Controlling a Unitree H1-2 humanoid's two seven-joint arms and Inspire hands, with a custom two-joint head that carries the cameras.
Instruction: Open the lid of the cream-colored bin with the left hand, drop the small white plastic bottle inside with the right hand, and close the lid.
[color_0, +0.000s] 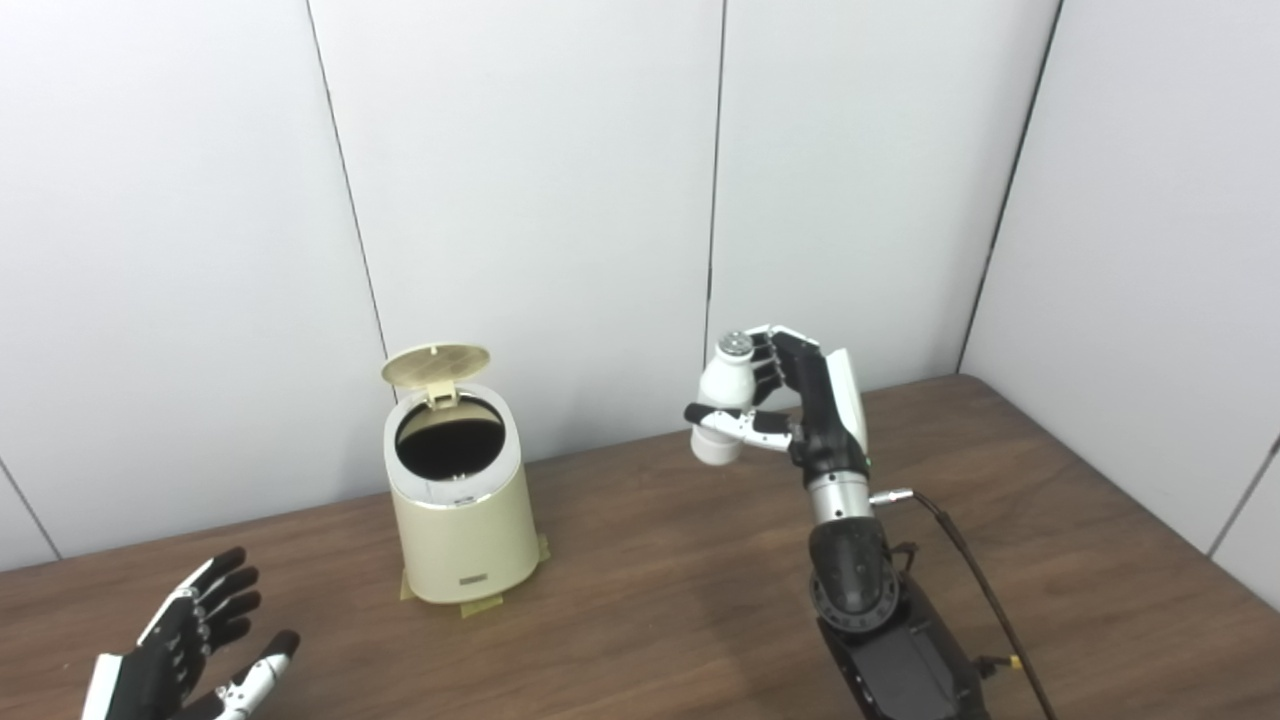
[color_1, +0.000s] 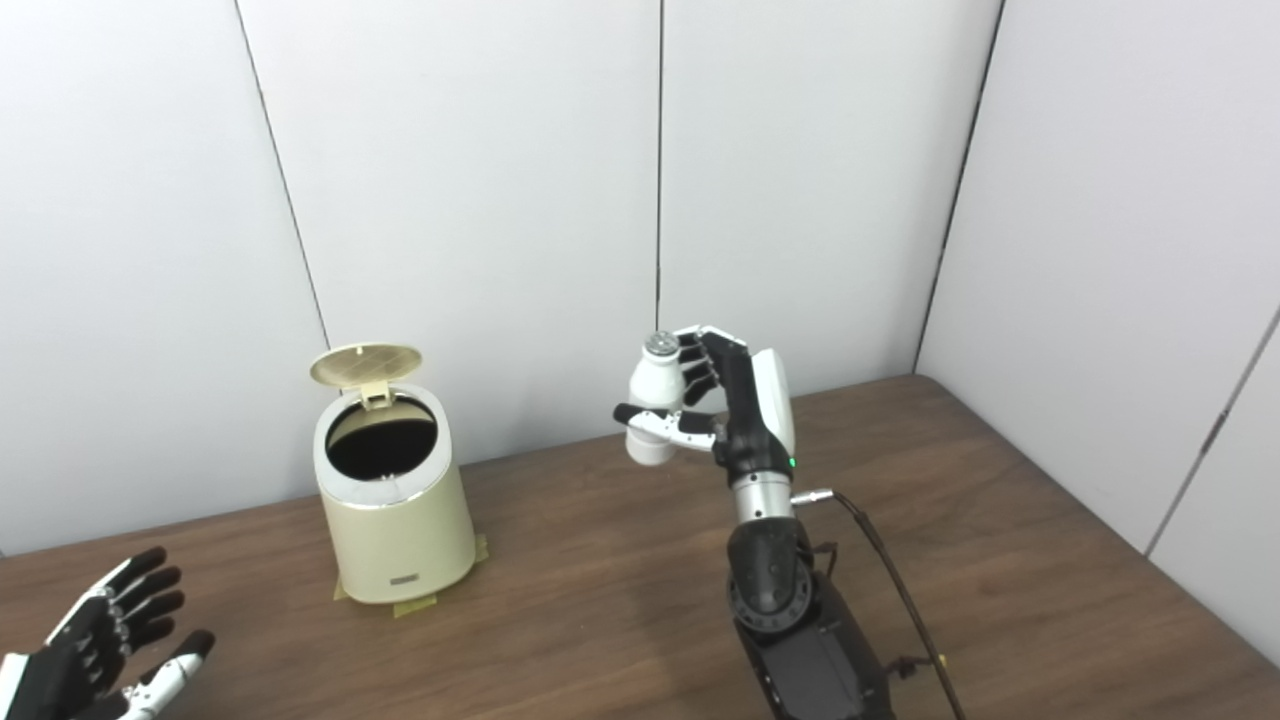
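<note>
Down at the near left corner of the tabletop (color_0: 640, 600) the left hand (color_0: 190, 645) hovers palm inward, fingers spread, holding nothing. Near the front edge on the other side, the right arm comes up almost vertical, and the right hand (color_0: 790, 400) is clamped around the bottle (color_0: 722, 400), lifted well clear of the wood. Bottle is pretty much upright, cap on top, thumb wrapped across the lower part of its body.

Farther back, toward the left rear of the tabletop, stands the bin (color_0: 465, 510), taped down at its base. Its lid (color_0: 436, 365) is already flipped up at the back, and the dark mouth is wide open.

So the key bit: the bin opening lies off to the left of the bottle and lower, well apart from it. Looks to me like the right hand has to carry the bottle sideways over that opening before letting go. The left hand is closer to the bin, handy for shutting the lid afterwards I'd guess.
</note>
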